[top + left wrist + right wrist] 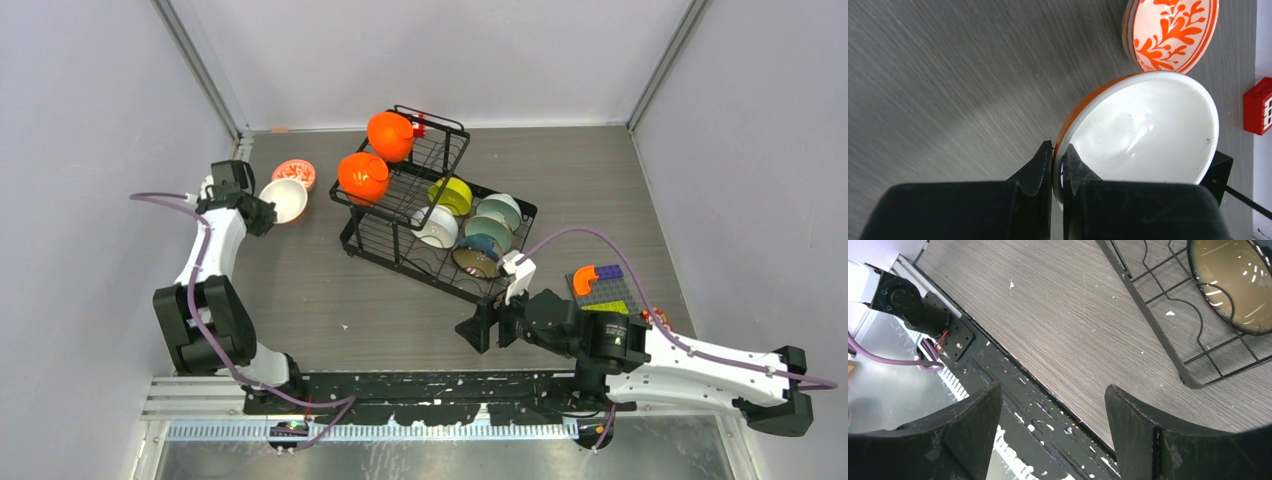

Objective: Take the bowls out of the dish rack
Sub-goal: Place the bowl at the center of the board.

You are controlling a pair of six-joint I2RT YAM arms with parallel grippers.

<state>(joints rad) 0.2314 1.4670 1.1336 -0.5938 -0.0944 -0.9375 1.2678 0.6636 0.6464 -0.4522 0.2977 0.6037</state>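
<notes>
The black wire dish rack [395, 240] stands mid-table. Two orange bowls [390, 135] [362, 177] lean on its upper tier. A lime bowl [451, 195], a white one [435, 227], mint ones [498, 210] and a dark bowl with a tan inside [477, 258] [1233, 280] sit in the lower tier. At far left my left gripper [262, 213] [1058, 150] is shut on the rim of an orange bowl with a white inside [284, 199] [1143, 130], beside a red-patterned bowl [294, 172] [1170, 30]. My right gripper [478, 330] [1053, 390] hangs open and empty near the rack's front corner [1188, 380].
A pad of coloured toy blocks [603, 290] lies right of the rack, above the right arm. A red block [1258, 106] sits by the wall near the held bowl. The black mounting rail [400, 385] [1013, 390] runs along the near edge. Grey walls close in on three sides.
</notes>
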